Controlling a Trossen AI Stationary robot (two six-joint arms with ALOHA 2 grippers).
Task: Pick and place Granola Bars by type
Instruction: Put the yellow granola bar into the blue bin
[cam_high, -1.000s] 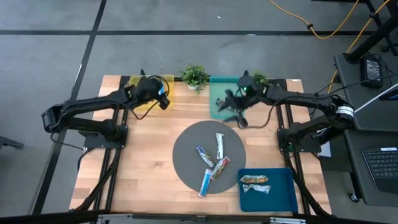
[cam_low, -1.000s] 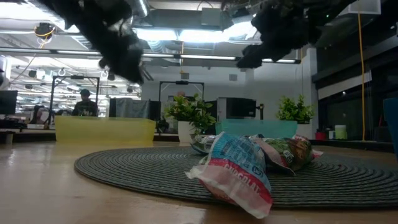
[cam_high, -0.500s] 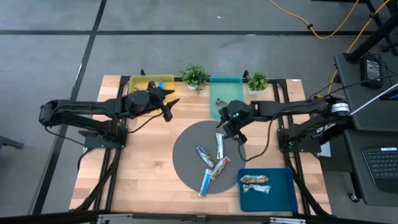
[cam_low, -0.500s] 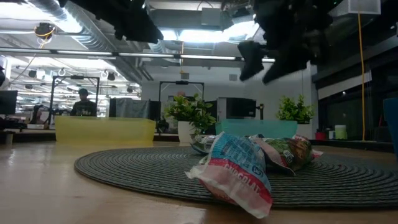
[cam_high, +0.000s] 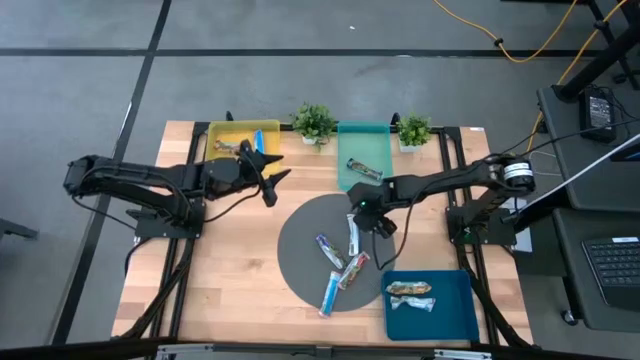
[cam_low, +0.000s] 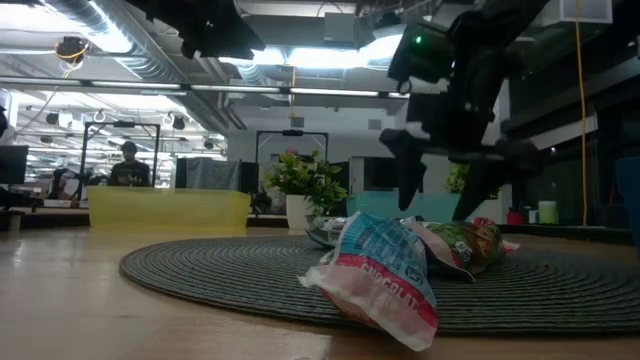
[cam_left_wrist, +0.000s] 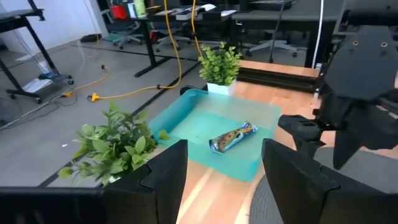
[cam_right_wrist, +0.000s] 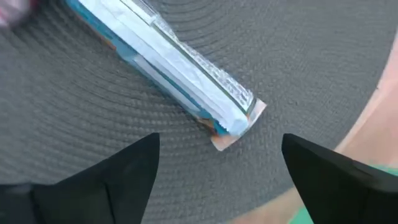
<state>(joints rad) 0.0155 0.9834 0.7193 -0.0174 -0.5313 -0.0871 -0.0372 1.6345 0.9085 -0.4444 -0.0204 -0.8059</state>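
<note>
The tabletop (cam_high: 230, 260) is seen whole from overhead; the round mat (cam_high: 300, 250) is shared with the level, close low view.

Bright, even overhead light — ceiling strips (cam_low: 300, 52) glare in the low view, arms silhouetted.

The right arm reaches in from the right side of the table, stretched long and low, its wrist bent downward. The right gripper (cam_high: 366, 212) points down, fingers (cam_right_wrist: 124, 171) spread wide apart with nothing between them; a wrapped bar lies just ahead of the open jaws, untouched. In the low view it hangs just above the surface, both fingertips clear of it.

The left arm lies folded along the table's left half, forearm level. The left gripper (cam_high: 272, 180) points toward the centre, fingers (cam_left_wrist: 163, 180) parted and empty.
</note>
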